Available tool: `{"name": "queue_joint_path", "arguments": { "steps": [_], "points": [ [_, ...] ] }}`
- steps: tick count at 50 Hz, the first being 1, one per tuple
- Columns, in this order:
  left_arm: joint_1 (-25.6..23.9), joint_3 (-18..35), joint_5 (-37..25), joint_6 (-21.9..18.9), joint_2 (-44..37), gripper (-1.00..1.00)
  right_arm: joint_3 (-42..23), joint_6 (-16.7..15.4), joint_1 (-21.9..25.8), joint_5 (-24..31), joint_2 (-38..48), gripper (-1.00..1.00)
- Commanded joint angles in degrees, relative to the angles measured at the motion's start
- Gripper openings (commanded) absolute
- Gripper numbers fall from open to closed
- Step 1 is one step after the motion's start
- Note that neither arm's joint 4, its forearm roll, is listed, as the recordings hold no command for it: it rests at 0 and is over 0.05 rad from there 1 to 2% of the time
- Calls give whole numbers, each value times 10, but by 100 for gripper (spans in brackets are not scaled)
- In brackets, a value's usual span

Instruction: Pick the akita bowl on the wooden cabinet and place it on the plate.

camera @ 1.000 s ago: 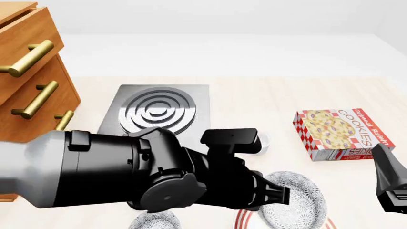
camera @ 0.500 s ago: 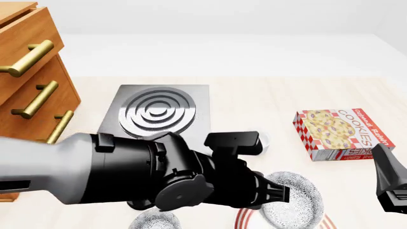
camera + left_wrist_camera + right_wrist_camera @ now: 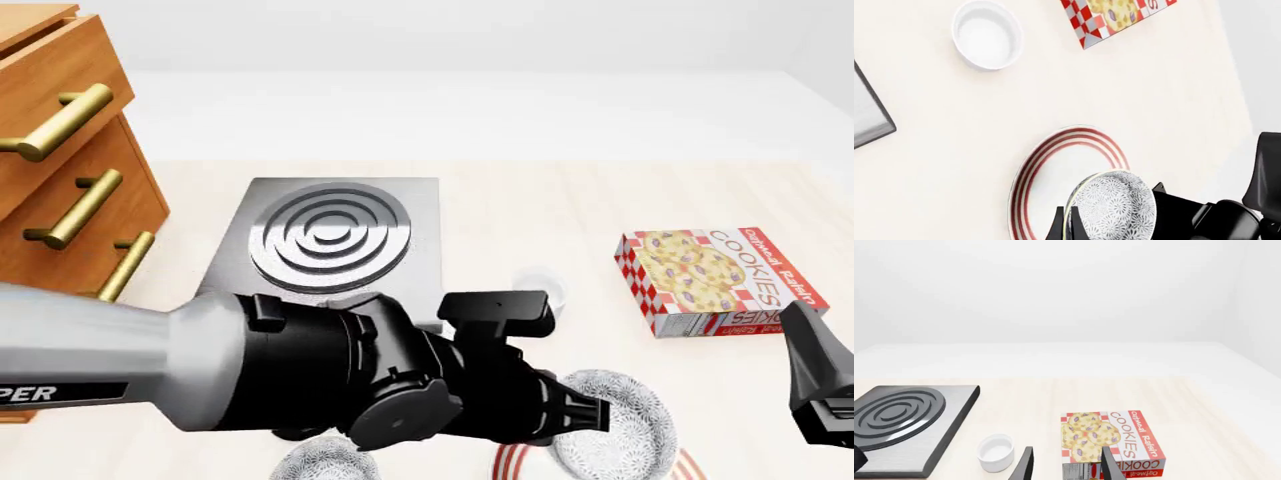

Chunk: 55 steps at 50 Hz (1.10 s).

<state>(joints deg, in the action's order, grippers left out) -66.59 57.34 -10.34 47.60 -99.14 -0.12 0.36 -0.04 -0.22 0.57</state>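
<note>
My left gripper [image 3: 1067, 230] is shut on the rim of the akita bowl [image 3: 1113, 206], a white bowl with a dense black speckled pattern. It holds the bowl tilted on its side over the near part of the plate [image 3: 1054, 172], which is white with red rings. In the front view the bowl [image 3: 622, 422] hangs at the tip of the big black left arm, and only slivers of the plate [image 3: 511, 462] show beneath. The wooden cabinet [image 3: 60, 150] stands at far left. My right gripper [image 3: 1066, 467] is open and empty, low at the right edge [image 3: 821, 385].
A second speckled bowl [image 3: 327, 466] peeks out under the left arm at the front edge. A grey stove plate [image 3: 334, 235] lies in the middle. A small white cup [image 3: 987, 34] and a cookie box [image 3: 714, 280] sit beyond the plate.
The left arm has pushed further right and lower, bringing the bowl slightly down towards the plate. The right arm has not moved.
</note>
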Motion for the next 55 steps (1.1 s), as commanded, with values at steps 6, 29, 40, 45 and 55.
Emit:
{"name": "queue_joint_path", "arguments": {
  "steps": [6, 29, 40, 45, 55],
  "points": [
    [1, 6, 6, 4, -10, -100, 0, 0, 0, 0, 0, 100],
    [-7, -7, 31, 15, -36, -100, 0, 0, 0, 0, 0, 100],
    [-12, -12, 48, 22, -51, -100, 0, 0, 0, 0, 0, 100],
    [-12, -14, 53, 23, -55, -100, 0, 0, 0, 0, 0, 100],
    [-11, -14, 58, 25, -60, -100, 0, 0, 0, 0, 0, 100]
  ]
}}
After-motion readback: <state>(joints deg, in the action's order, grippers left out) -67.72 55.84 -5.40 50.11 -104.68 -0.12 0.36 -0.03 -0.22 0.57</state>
